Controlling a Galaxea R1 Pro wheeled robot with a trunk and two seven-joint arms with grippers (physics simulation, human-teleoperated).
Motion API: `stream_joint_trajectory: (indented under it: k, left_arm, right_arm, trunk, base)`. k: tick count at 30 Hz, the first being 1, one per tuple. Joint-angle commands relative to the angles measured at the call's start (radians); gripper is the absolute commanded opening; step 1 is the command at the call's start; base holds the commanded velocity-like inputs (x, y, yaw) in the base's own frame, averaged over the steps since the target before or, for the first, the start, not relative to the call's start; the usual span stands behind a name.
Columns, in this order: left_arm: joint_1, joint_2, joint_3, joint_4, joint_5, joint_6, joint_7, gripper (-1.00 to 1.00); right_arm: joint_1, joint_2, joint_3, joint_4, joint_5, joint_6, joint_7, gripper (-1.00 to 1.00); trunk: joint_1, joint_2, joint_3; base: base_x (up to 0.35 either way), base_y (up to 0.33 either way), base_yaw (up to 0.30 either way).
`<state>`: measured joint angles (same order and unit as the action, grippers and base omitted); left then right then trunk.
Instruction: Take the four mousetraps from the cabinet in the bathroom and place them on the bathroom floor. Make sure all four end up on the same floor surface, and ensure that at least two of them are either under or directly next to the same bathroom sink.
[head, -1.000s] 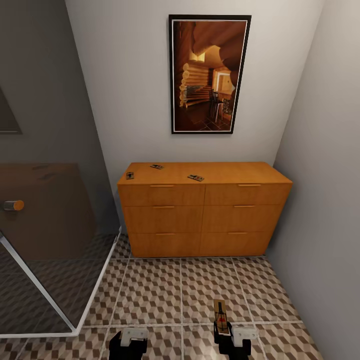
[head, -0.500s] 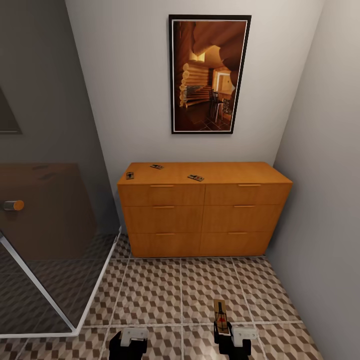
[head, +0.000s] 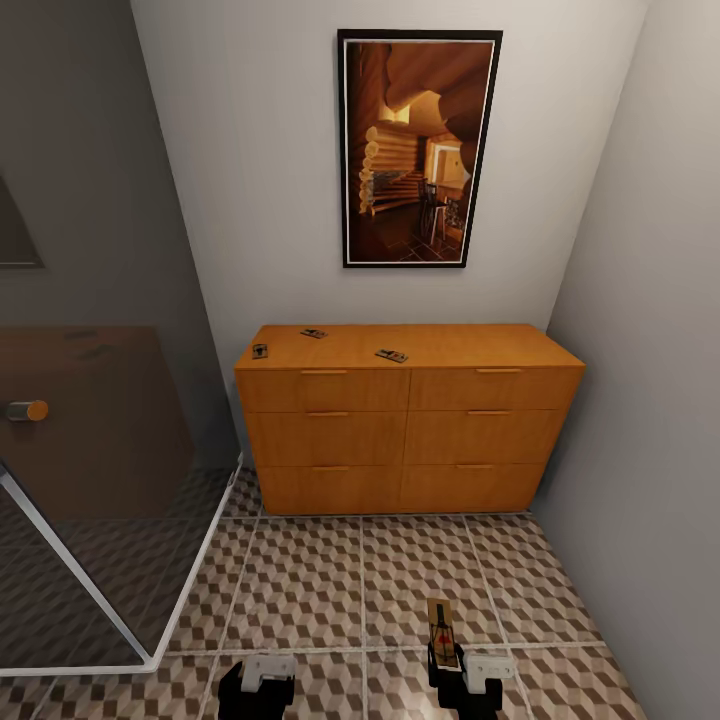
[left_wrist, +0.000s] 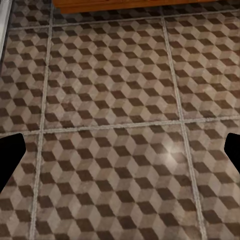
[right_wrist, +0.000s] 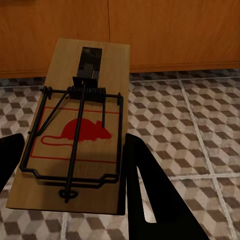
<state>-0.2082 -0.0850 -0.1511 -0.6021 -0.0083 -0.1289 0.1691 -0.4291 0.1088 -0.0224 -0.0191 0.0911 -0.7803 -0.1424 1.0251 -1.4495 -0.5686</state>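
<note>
Right gripper (head: 452, 672): closed on one mousetrap (head: 441, 632), seen at 5 o'clock in the head view; the board is held flat at its near end and projects forward over the bathroom floor (head: 400, 570). In the right wrist view the same trap (right_wrist: 80, 135) is seen face up between the dark fingers (right_wrist: 150, 195), with red mouse mark and wire bar uppermost.

Left gripper (head: 255, 690): at 6 o'clock, spread wide and holding nothing; cube-patterned tile (left_wrist: 115, 125) is seen between its fingertips in the left wrist view.

Glass shower screen (head: 90, 470): at 9 o'clock, white-framed, standing on the tiles.

Cabinet (head: 405, 425): at 12 o'clock against the far wall, six drawers closed. Three mousetraps are lodged on its top: one near the left edge (head: 260, 351), one toward the back (head: 313, 333), one nearer the middle (head: 391, 355).

Framed picture (head: 420, 148): hung on the wall above the cabinet.

Hazards, as judged: no sink is visible, so a trap released here could be left on the floor yet away from any sink, and the under-or-beside condition missed. The trap is gripped by one end only; it could be tipped or dropped on edge if the base is swung sharply. The shower screen could be struck by the left arm in a tight turn.
</note>
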Motion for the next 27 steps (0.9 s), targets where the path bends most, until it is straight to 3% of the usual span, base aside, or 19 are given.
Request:
stream_joint_trajectory:
  k: [1, 9, 14, 27]
  left_arm:
    - [-0.001, 0.001, -0.005, -0.001, -0.001, -0.003, 0.009, 1.00]
    - [-0.001, 0.003, -0.004, -0.043, -0.001, -0.003, 0.009, 1.00]
    - [-0.001, 0.017, -0.004, -0.067, -0.001, -0.003, 0.009, 1.00]
    - [-0.001, 0.022, -0.005, -0.080, -0.001, -0.003, 0.009, 1.00]
  right_arm:
    - [-0.001, 0.000, -0.002, 0.001, 0.008, -0.002, -0.005, -1.00]
    - [-0.001, 0.000, -0.002, 0.001, 0.008, -0.002, -0.005, -1.00]
    - [-0.001, 0.001, -0.002, 0.001, 0.008, -0.002, -0.005, -1.00]
    - [0.000, 0.001, -0.002, 0.001, 0.008, -0.002, -0.005, -1.00]
  trunk:
    - [0.000, 0.000, -0.001]
    - [0.000, 0.000, -0.001]
    - [0.000, 0.000, -0.001]
    - [0.000, 0.000, -0.001]
  base:
    - [0.000, 0.000, 0.000]
    - [0.000, 0.000, 0.000]
    - [0.000, 0.000, 0.000]
    - [0.000, 0.000, 0.000]
